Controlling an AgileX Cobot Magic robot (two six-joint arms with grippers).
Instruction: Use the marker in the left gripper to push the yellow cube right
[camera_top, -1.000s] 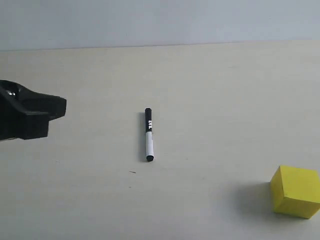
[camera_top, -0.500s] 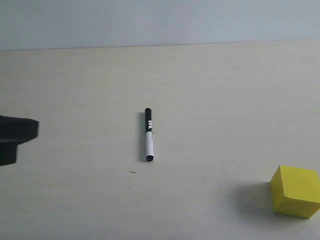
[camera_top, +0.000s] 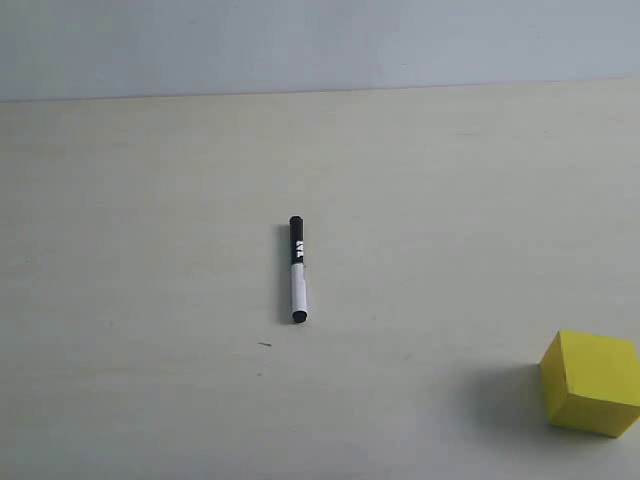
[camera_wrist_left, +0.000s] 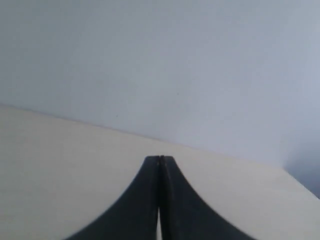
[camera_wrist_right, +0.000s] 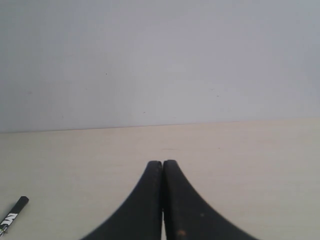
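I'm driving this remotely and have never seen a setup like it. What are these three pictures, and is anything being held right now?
This is a robot with two arms. Each arm ends in a black gripper and has a small camera on its wrist.

The wide picture comes from a separate camera looking over the table. Neither arm shows in it. A marker with a black cap and a white barrel lies near the middle of the table. A yellow cube sits near that picture's lower right corner, well apart from the marker.

The other two pictures each look out along one gripper. The left gripper is shut with nothing between its jaws. The right gripper is also shut and empty, and the marker's cap end shows at the edge of its picture.

So nothing is held, and the marker is lying on the table.
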